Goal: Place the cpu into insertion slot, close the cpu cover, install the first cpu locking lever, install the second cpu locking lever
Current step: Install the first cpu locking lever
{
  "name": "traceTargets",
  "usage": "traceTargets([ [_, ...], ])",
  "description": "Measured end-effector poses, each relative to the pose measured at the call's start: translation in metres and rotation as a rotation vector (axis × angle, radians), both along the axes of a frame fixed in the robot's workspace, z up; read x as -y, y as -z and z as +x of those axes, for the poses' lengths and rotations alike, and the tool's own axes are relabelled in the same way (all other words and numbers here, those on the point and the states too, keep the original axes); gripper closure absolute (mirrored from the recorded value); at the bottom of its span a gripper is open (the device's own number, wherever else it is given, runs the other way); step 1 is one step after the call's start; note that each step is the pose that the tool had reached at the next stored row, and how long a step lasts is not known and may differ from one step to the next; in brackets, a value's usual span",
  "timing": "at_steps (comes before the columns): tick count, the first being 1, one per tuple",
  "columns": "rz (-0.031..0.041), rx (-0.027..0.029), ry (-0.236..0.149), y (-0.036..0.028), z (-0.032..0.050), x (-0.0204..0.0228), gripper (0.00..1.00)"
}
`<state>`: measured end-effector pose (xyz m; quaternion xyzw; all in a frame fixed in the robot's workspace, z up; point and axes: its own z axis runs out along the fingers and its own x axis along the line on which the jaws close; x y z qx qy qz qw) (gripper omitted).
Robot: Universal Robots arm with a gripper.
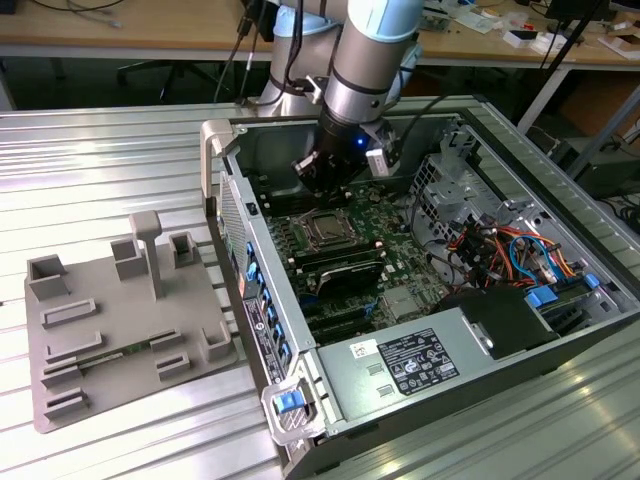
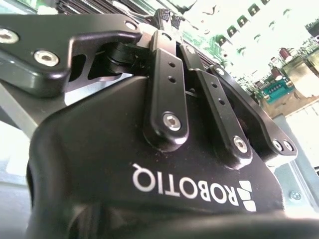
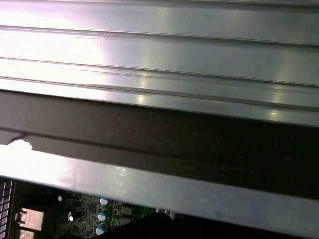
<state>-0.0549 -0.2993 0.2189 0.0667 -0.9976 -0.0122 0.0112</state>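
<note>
In the exterior view the open computer case (image 1: 262, 300) lies on the ribbed metal table. The insertion slot (image 1: 325, 230) is a small square socket with a silvery rim on the green board. The cpu cover (image 1: 307, 222) seems to lie flat as a frame around it. A dark grey square fills the middle; I cannot tell if that is the cpu. My black gripper (image 1: 318, 178) hangs just behind the slot, close above the board, apart from it. In the second wrist view its fingers (image 2: 164, 59) run together at the tips, shut, with nothing seen between them.
Long black memory slots (image 1: 340, 275) lie just in front of the socket. A power supply (image 1: 400, 365) and orange and blue cables (image 1: 510, 250) fill the case's right side. A grey fixture plate (image 1: 120, 330) with holders sits on the exterior view's left. A case wall (image 3: 159, 184) runs close to the wrist.
</note>
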Motion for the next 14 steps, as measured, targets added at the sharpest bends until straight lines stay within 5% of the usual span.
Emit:
traceTargets([
  [14, 0.0003, -0.0075, 0.0, 0.0105, 0.0237, 0.0, 0.89],
])
